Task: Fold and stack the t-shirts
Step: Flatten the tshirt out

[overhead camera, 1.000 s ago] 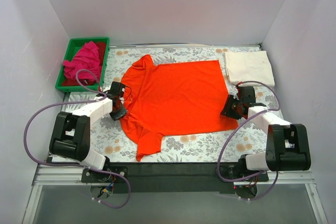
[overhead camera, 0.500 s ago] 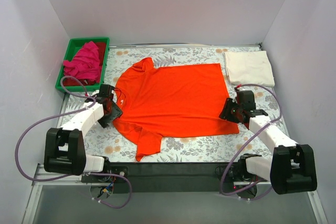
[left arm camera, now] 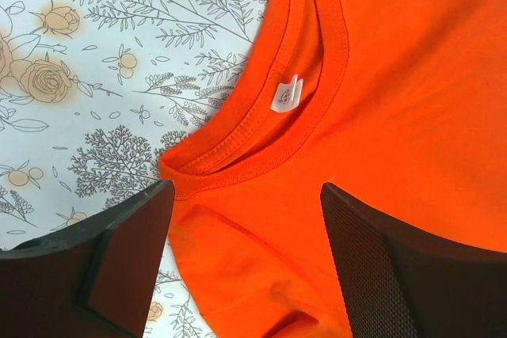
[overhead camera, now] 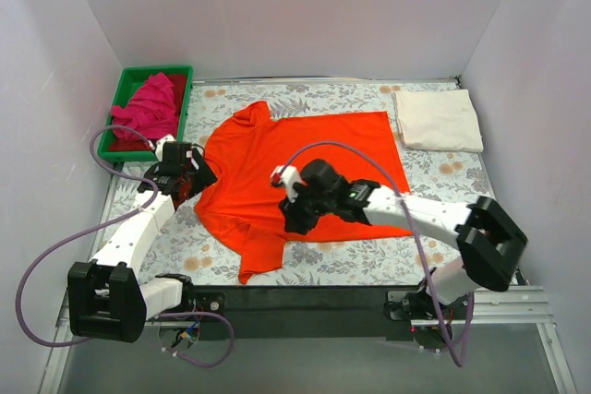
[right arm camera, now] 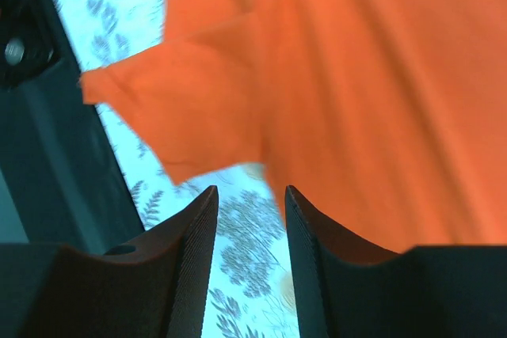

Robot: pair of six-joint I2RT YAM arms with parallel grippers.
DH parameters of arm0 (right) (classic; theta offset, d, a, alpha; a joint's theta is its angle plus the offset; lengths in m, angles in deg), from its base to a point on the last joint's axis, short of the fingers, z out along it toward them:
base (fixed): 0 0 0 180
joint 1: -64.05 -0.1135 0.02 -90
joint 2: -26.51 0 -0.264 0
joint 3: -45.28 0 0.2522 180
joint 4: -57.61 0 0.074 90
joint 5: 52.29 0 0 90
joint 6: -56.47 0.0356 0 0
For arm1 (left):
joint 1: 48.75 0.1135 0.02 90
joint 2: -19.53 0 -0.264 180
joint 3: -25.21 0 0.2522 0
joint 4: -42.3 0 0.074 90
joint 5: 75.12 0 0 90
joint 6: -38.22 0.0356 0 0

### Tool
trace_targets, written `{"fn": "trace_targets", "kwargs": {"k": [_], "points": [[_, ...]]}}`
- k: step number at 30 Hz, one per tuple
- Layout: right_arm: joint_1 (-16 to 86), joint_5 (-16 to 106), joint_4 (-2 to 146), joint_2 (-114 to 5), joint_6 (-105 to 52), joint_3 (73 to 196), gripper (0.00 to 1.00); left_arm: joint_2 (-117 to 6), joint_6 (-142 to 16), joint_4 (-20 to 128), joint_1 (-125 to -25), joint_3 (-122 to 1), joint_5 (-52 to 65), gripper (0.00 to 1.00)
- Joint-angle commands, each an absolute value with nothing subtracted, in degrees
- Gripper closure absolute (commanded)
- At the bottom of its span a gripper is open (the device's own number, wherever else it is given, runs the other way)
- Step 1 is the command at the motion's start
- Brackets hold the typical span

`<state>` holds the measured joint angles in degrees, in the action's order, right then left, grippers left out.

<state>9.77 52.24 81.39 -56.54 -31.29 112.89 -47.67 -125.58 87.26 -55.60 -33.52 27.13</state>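
Orange-red t-shirt (overhead camera: 305, 173) lay spread mid-table on the floral cloth (overhead camera: 369, 260). Left gripper (left arm camera: 245, 195) hovered over the collar (left arm camera: 309, 93), jaws wide apart and empty. Right gripper (right arm camera: 251, 195) hung by the near sleeve (right arm camera: 182, 108), fingers slightly apart, holding nothing. Risk: a pinch could snag the cloth beneath, or only one layer. The right arm hid part of the hem, and fingertip contact was unclear.

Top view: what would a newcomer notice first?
The orange shirt lies spread flat mid-table on the floral cloth, with the right arm stretched across its near edge. The left gripper sits over the collar, jaws open. A pink shirt lies bunched in the green tray far left, and a cream shirt lies folded far right.
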Motion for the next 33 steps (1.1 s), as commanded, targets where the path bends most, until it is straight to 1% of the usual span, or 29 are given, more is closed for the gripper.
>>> {"fn": "trace_targets", "kwargs": {"k": [1,4,6,8,9,11,13,14,15,18,21,24,26,28,29,33], "points": [[3.51,55.21,83.40,-64.09,-39.49,119.75,0.62,-44.81,-121.75,81.64,-55.60,-30.22,26.05,0.31],[0.51,55.73,85.26,-69.98,-40.74,123.02,0.70,-43.49,-121.48,80.93,-55.60,-28.46,25.26,0.31],[-0.19,56.95,85.78,-73.05,-41.27,123.82,0.73,-42.70,-121.57,79.80,-55.60,-27.23,24.56,0.34],[-0.28,57.58,86.13,-74.73,-41.88,124.61,0.74,-41.82,-121.66,78.04,-55.60,-25.12,24.46,0.34],[-0.54,57.49,86.83,-76.22,-42.32,124.79,0.77,-41.64,-121.66,77.51,-55.60,-24.50,24.55,0.34],[-0.55,56.70,87.80,-77.55,-43.02,125.05,0.79,-41.82,-121.57,76.46,-55.60,-23.88,24.55,0.34],[-0.55,54.25,89.20,-78.96,-43.73,124.88,0.82,-42.34,-121.22,76.28,-55.60,-24.23,24.81,0.35],[0.15,48.93,89.82,-79.57,-43.99,122.00,0.89,-42.95,-120.52,75.93,-55.60,-24.40,24.99,0.35],[0.59,46.88,90.44,-79.40,-43.64,121.28,0.90,-42.87,-120.43,75.92,-55.60,-24.23,24.90,0.35],[4.28,43.61,90.79,-76.42,-41.54,117.68,0.90,-42.43,-120.25,75.66,-55.60,-24.06,25.08,0.35],[10.67,41.07,91.32,-71.16,-38.47,114.69,0.89,-42.61,-119.99,75.57,-55.60,-24.32,25.43,0.35],[12.20,37.98,93.16,-67.63,-36.26,115.20,0.86,-43.31,-119.90,75.57,-55.60,-24.49,25.08,0.35],[11.07,40.42,94.13,-66.14,-36.78,116.95,0.84,-43.57,-119.90,75.57,-55.60,-24.49,24.90,0.35],[6.34,41.14,94.05,-64.90,-38.97,120.11,0.82,-43.75,-119.81,75.57,-55.60,-24.50,24.73,0.35],[4.31,42.36,94.05,-65.16,-39.77,121.96,0.81,-43.66,-119.81,75.57,-55.60,-24.49,24.73,0.35],[1.74,47.73,94.13,-68.49,-40.56,124.79,0.81,-43.22,-119.81,75.57,-55.60,-24.49,25.43,0.35]]}}
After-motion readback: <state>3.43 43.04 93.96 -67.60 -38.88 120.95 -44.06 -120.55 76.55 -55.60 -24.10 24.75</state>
